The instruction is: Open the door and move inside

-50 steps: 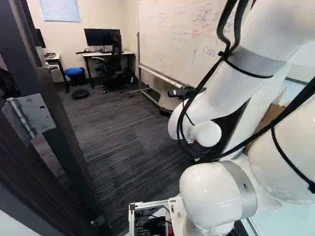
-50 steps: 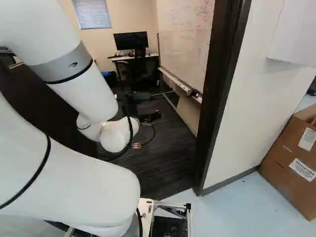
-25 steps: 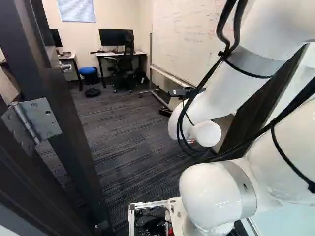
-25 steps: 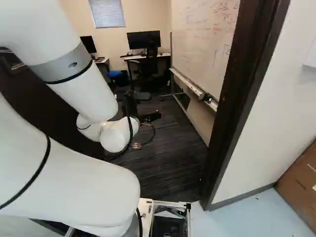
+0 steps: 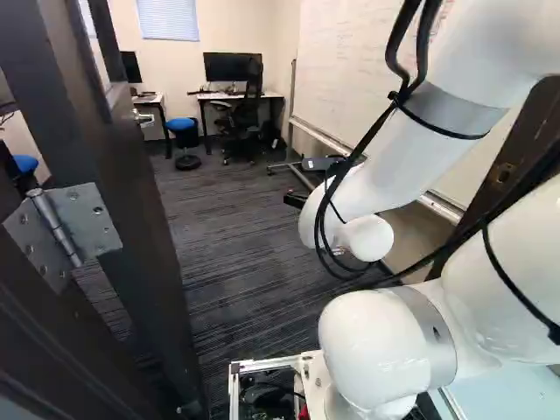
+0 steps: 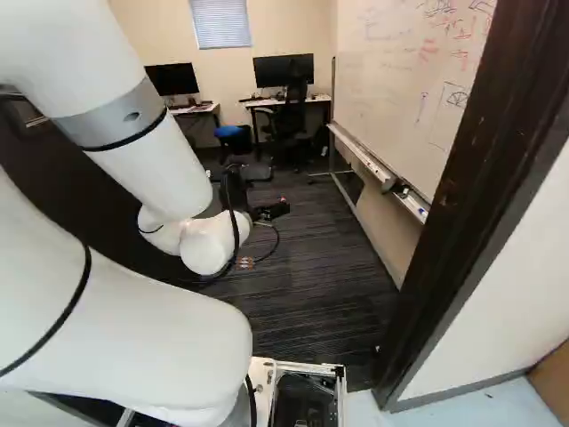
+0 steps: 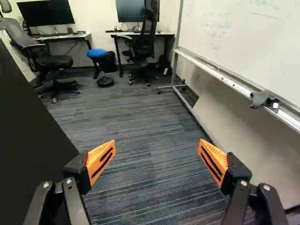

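- Opening looks done: the door (image 5: 131, 188) stands swung into the room at the left of the left base view, its hinge (image 5: 63, 229) spread at the left edge and its lever handle (image 5: 142, 117) at the upper left.
- The gripper (image 7: 157, 149) has its fingers released and wide apart, nothing between them; in the wrist view they point over striped carpet (image 7: 140, 124), with the door's dark face alongside. The handle is free of them.
- Moving inside is partly done, I judge. The arm (image 6: 147, 147) reaches through the doorway, while the front of the base (image 6: 307, 366), at the lower middle of the right base view, seems only about at the threshold — pale floor (image 6: 471, 405) shows at the lower right, carpet just ahead.
- Left to do: bring the whole base through, between the door and the latch-side jamb (image 6: 476, 187), which slants down the right of the right base view.
- The path ahead looks wide enough, but both sides want watching — the arm's bulk could brush the jamb, or the base could catch the door.
- Once through, the whiteboard (image 6: 400, 76), at the upper right of the right base view, will likely call for some room too.
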